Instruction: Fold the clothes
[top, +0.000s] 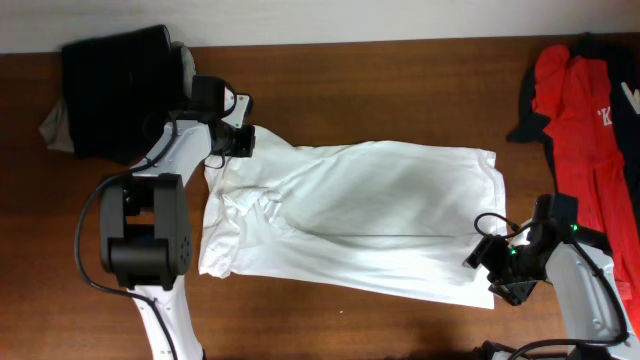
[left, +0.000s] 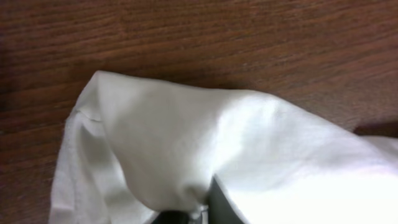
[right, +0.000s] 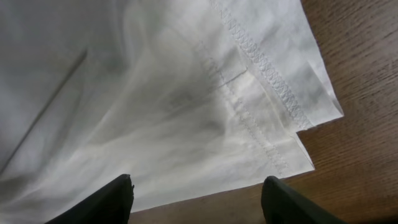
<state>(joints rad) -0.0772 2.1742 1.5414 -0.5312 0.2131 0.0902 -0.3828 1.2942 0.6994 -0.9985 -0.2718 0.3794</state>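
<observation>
The white T-shirt (top: 370, 215) is laid on the tabletop (top: 400, 70), its far left corner pinched by the left end effector (top: 235, 140), the right end effector (right: 199, 190) held wide at its near right hem.

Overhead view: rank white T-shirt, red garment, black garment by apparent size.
1. white T-shirt: clearly largest.
2. red garment and black garment: these look similar. The red one is cut off by the frame edge, so I won't rank them.
</observation>
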